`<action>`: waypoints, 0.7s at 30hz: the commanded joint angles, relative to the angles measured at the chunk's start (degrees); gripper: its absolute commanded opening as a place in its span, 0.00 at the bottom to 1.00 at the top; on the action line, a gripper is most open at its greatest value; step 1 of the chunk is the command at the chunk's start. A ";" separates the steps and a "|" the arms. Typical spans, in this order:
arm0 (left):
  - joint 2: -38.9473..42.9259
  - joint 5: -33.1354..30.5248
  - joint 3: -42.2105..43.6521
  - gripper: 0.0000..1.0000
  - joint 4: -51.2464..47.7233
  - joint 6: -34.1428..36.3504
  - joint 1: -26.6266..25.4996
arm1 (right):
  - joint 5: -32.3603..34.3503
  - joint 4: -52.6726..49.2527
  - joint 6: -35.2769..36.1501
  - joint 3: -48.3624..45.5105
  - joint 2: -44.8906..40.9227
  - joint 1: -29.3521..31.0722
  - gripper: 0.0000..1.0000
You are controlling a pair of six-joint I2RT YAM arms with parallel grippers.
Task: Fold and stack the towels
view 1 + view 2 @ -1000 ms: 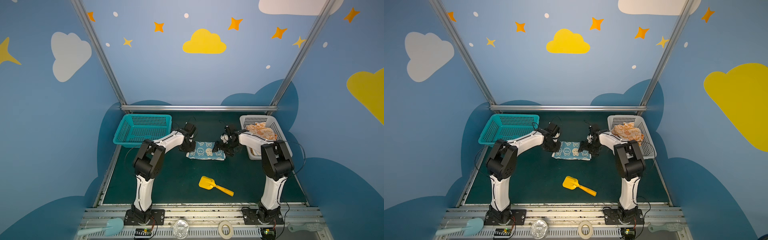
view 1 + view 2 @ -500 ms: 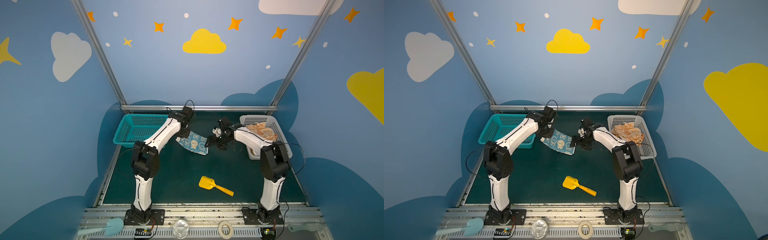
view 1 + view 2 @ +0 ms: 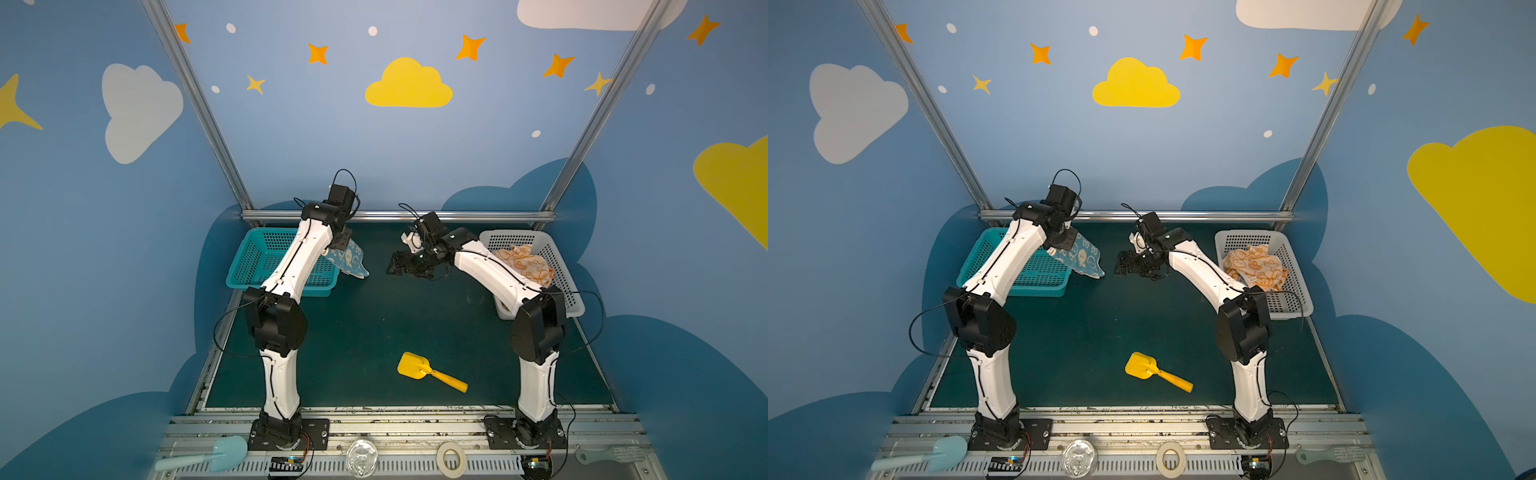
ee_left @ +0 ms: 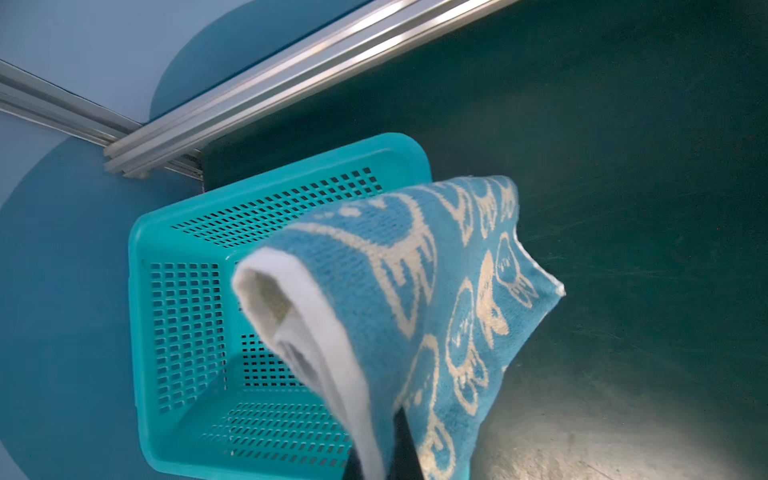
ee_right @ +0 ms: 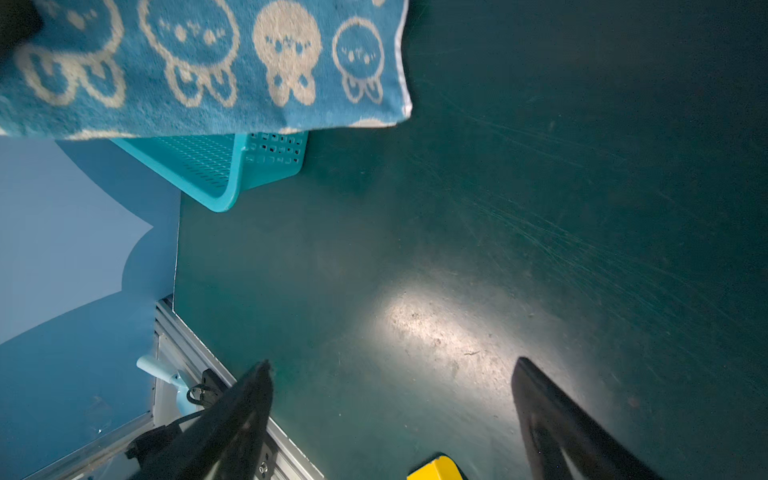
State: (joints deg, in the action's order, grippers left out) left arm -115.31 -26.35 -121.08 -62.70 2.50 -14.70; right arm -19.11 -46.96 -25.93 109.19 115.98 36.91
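Where a second ago the blue towel (image 3: 348, 261) (image 3: 1084, 259) lay flat on the table (image 3: 374, 324) between the two arms, it now hangs in the air from the left gripper (image 4: 390, 453). It has been carried back and leftward until it droops over the right rim of the teal basket (image 3: 246, 262) (image 3: 974, 259). The right gripper (image 3: 398, 266) (image 3: 1124, 266), which was at the towel's right edge then, has let go and drawn up and away, and now stands apart from the cloth. The towel is a soft looped knit, blue with cream rabbit faces and a white hem (image 5: 199, 62). In the left wrist view it curls over into a thick doubled fold (image 4: 436, 299). The teal basket is hard plastic with a rounded rim (image 4: 137, 291) and rows of small rectangular holes in its walls and floor. The white basket (image 3: 559, 259) (image 3: 1296, 266) at the far right is made the same way and holds the crumpled orange towels (image 3: 525, 266) (image 3: 1254, 266). The table is a dark green mat, scuffed and carrying a patch of glare. A yellow scoop (image 3: 415, 368) (image 3: 1142, 368) with an orange handle lies flat near the front. The left gripper is clamped tight on the blue towel's upper edge, its dark tip nearly buried in cloth. The right gripper (image 5: 390, 370) has its fingers (image 5: 249, 399) spread wide over bare mat, with nothing between them.
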 commanded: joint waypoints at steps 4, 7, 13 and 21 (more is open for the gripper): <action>1.10 -3.84 2.17 0.03 4.13 7.68 4.16 | 0.93 -3.58 1.41 5.13 3.39 1.88 0.90; 4.10 -4.24 9.92 0.03 14.06 14.43 4.77 | 0.75 -4.43 1.70 8.76 5.53 2.80 0.90; 7.49 -2.83 20.25 0.03 27.76 23.42 7.27 | 0.39 -5.45 3.41 15.63 9.97 3.95 0.90; 3.95 0.74 19.66 0.03 27.87 22.45 12.52 | 0.19 -4.85 3.46 21.20 14.54 4.20 0.90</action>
State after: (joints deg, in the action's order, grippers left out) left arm -110.56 -26.89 -100.73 -37.30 24.08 -3.60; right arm -18.90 -51.27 -23.09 128.95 129.12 40.77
